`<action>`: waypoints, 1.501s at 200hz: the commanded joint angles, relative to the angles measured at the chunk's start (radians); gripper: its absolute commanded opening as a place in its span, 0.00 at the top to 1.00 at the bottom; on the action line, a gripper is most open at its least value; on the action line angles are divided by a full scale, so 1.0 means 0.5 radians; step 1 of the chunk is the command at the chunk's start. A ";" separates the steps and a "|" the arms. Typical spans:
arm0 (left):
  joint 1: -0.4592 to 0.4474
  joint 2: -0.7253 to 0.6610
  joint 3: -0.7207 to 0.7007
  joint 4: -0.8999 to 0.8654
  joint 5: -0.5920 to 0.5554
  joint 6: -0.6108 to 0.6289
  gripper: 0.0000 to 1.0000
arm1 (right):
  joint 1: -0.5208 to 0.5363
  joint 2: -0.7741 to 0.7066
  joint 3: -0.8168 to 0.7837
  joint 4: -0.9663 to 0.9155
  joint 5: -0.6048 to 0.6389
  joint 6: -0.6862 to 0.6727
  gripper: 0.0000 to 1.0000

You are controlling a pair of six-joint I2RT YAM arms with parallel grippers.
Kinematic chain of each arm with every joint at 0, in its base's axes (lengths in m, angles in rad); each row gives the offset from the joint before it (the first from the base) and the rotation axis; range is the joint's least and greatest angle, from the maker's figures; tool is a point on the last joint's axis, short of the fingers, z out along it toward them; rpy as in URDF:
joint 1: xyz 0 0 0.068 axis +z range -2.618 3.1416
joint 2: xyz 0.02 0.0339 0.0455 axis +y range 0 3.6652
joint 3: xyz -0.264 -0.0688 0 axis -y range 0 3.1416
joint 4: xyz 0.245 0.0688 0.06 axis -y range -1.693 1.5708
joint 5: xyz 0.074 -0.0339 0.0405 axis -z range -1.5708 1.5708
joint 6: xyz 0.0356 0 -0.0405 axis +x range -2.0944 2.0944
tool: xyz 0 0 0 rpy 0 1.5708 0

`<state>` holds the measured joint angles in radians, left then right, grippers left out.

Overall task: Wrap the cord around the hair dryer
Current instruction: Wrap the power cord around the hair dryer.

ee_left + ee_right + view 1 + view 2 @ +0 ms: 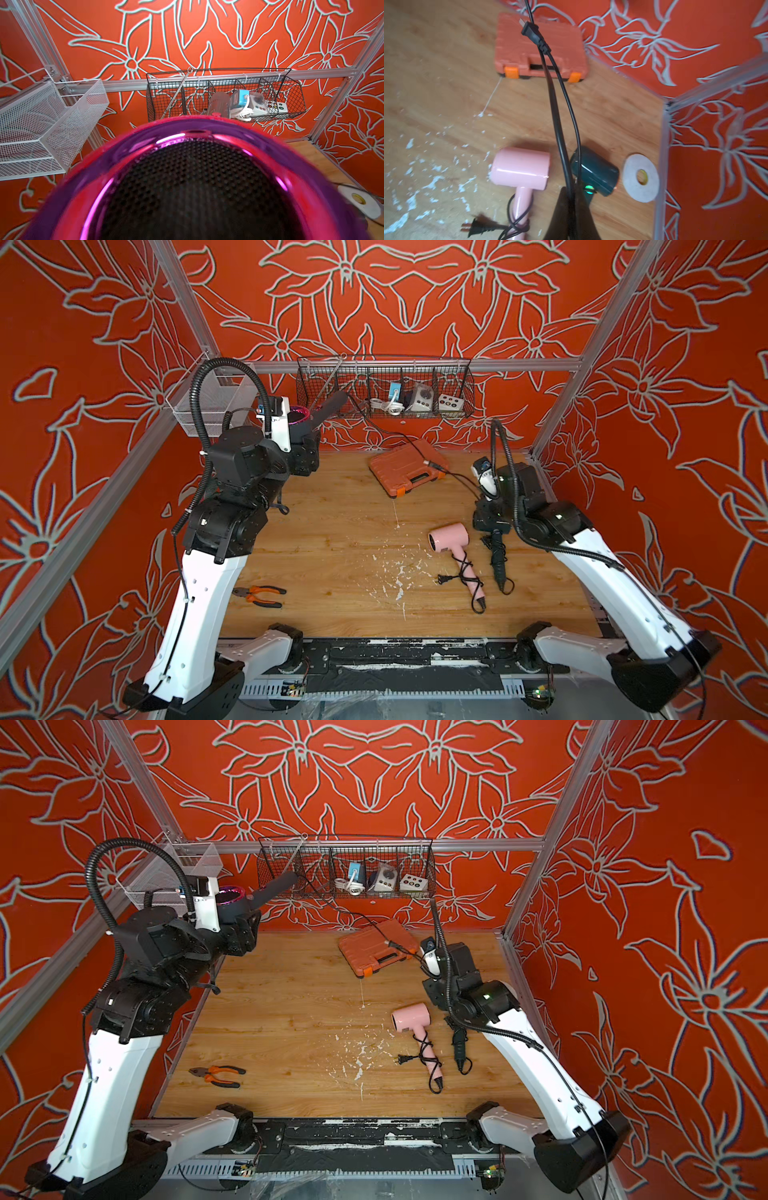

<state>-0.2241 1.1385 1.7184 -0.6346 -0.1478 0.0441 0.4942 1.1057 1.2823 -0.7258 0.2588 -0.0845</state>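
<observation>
Red walls with a grey flower pattern close the cell, and the floor is a wooden table [332, 531]. The left gripper [302, 432] is clamped on the body of the black hair dryer [318, 413] and holds it in the air at the back left corner. Its handle points up and back, to the wire basket [384, 387], so the long axis goes slanted from the left gripper to the back wall.

The cord [557, 128] leaves the end of the handle, comes down over the orange tool case [409, 466] and arrives at the right gripper [569, 199], which is clenched on it. Two strands come out of the fingers, and the plug [532, 33] hangs free above the case.

From the right gripper the handle lies to the left, higher and farther back, well apart. I judge that no turn is on the handle yet. The right arm, which has the cord, must probably carry it across to the handle and go around this slanted axis. A pink hair dryer [451, 537], its cord already wound, lies on the table near the right arm
</observation>
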 commanded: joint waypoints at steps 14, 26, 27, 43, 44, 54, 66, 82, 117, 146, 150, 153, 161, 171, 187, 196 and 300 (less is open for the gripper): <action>0.012 0.006 0.024 0.085 -0.124 0.074 1.00 | -0.008 -0.125 -0.063 0.184 0.804 -0.199 1.00; 0.013 0.005 0.021 0.083 -0.129 0.078 1.00 | -0.019 -0.123 -0.064 0.180 0.912 -0.217 1.00; 0.013 0.005 0.021 0.084 -0.130 0.078 1.00 | -0.019 -0.123 -0.064 0.179 0.921 -0.214 1.00; 0.012 0.015 0.022 0.083 -0.139 0.086 1.00 | -0.053 -0.087 -0.060 0.148 1.072 -0.195 1.00; 0.012 0.016 0.023 0.083 -0.140 0.087 1.00 | -0.056 -0.083 -0.057 0.145 1.081 -0.188 1.00; 0.013 0.021 0.030 0.076 -0.149 0.090 1.00 | -0.114 -0.076 -0.035 0.109 1.086 -0.148 1.00; 0.012 0.018 0.023 0.082 -0.120 0.085 1.00 | -0.151 -0.118 -0.026 0.140 0.931 -0.153 1.00; 0.012 0.006 0.001 0.098 -0.024 0.058 1.00 | -0.149 -0.128 0.023 0.115 0.627 -0.178 1.00; 0.012 -0.005 -0.086 0.180 0.321 -0.018 1.00 | -0.062 -0.109 0.103 0.030 0.091 -0.256 1.00; 0.010 -0.025 -0.201 0.312 0.713 -0.006 1.00 | 0.166 -0.124 0.194 -0.048 0.006 -0.437 1.00; 0.011 -0.023 -0.215 0.323 0.757 -0.008 1.00 | 0.194 -0.127 0.216 -0.073 -0.014 -0.465 1.00; 0.012 -0.022 -0.227 0.330 0.790 -0.007 1.00 | 0.217 -0.126 0.230 -0.087 -0.029 -0.483 1.00; 0.010 -0.019 -0.265 0.363 0.897 0.008 1.00 | 0.270 -0.128 0.274 -0.124 -0.062 -0.524 1.00; 0.012 -0.016 -0.328 0.412 1.002 0.002 1.00 | 0.313 -0.129 0.329 -0.161 -0.127 -0.560 1.00; 0.011 -0.018 -0.429 0.494 1.136 -0.008 1.00 | 0.354 -0.102 0.464 -0.240 -0.256 -0.592 1.00; 0.010 -0.019 -0.488 0.548 1.172 -0.024 1.00 | 0.374 -0.076 0.559 -0.296 -0.323 -0.605 1.00; 0.010 0.110 -0.760 0.789 1.557 -0.059 1.00 | 0.619 0.412 1.646 -0.813 -0.843 -0.902 1.00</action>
<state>-0.2222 1.1854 1.3571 -0.3504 0.5407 0.0223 0.7822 1.2823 2.0277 -1.0645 -0.0914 -0.4606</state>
